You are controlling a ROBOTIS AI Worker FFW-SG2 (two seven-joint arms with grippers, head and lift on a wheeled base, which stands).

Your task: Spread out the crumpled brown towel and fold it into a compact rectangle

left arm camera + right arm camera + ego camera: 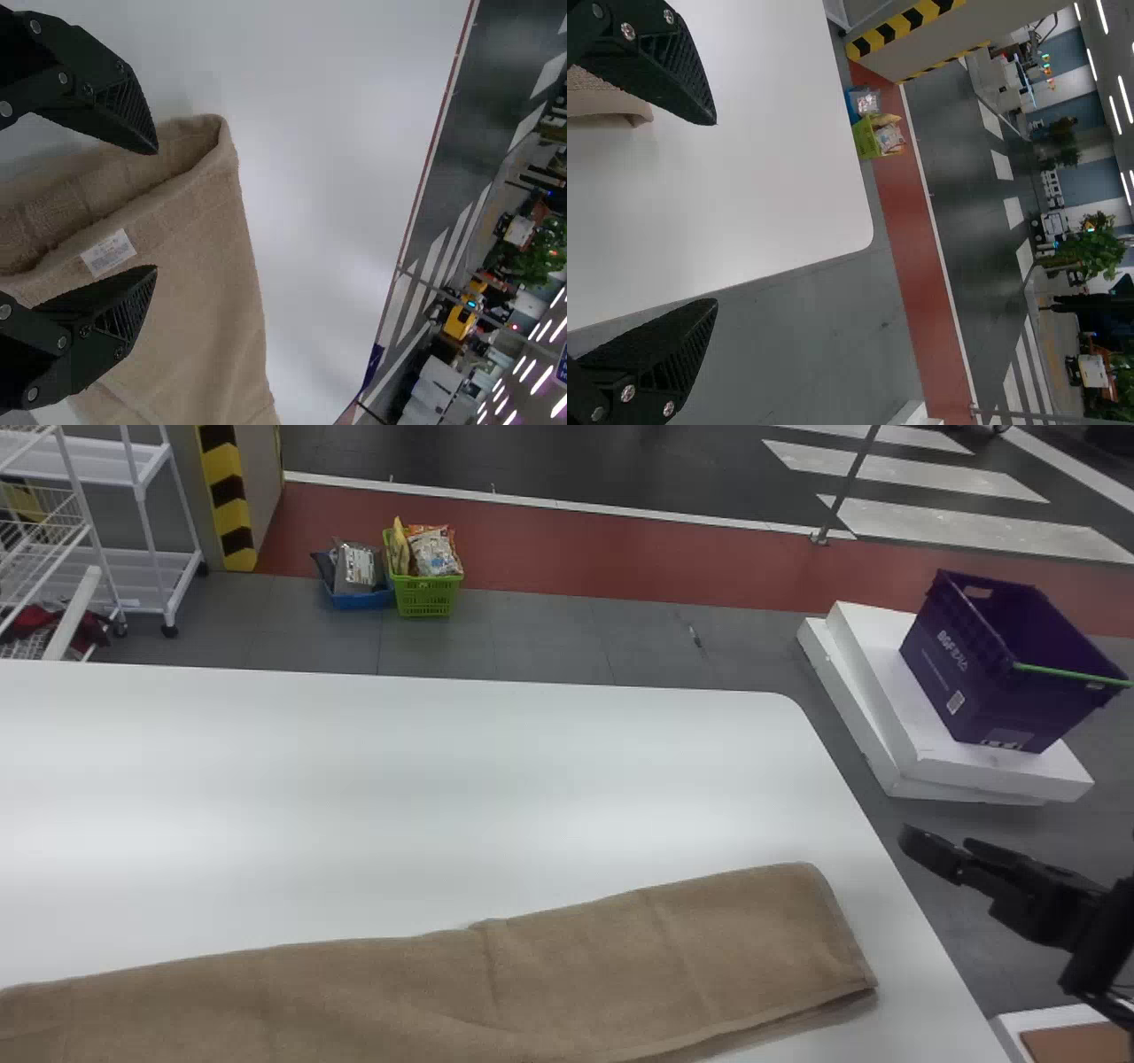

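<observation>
The brown towel point(567, 974) lies as a long folded strip along the near side of the white table, its right end close to the table's right edge. My right gripper point(941, 849) is beyond that edge, apart from the towel; in the right wrist view the right gripper point(716, 212) stands open with nothing between its fingers. In the left wrist view my left gripper point(158, 211) is open at the towel's other end point(204, 266), where the layers gape and a white label point(108, 253) shows. Whether its fingers touch the cloth I cannot tell.
The white table point(443, 797) has a rounded far right corner. Past it, a purple crate point(992, 664) stands on white boxes point(877, 691). Green point(427, 595) and blue point(359, 599) baskets sit on the floor behind, with a white rack point(159, 558) at the far left.
</observation>
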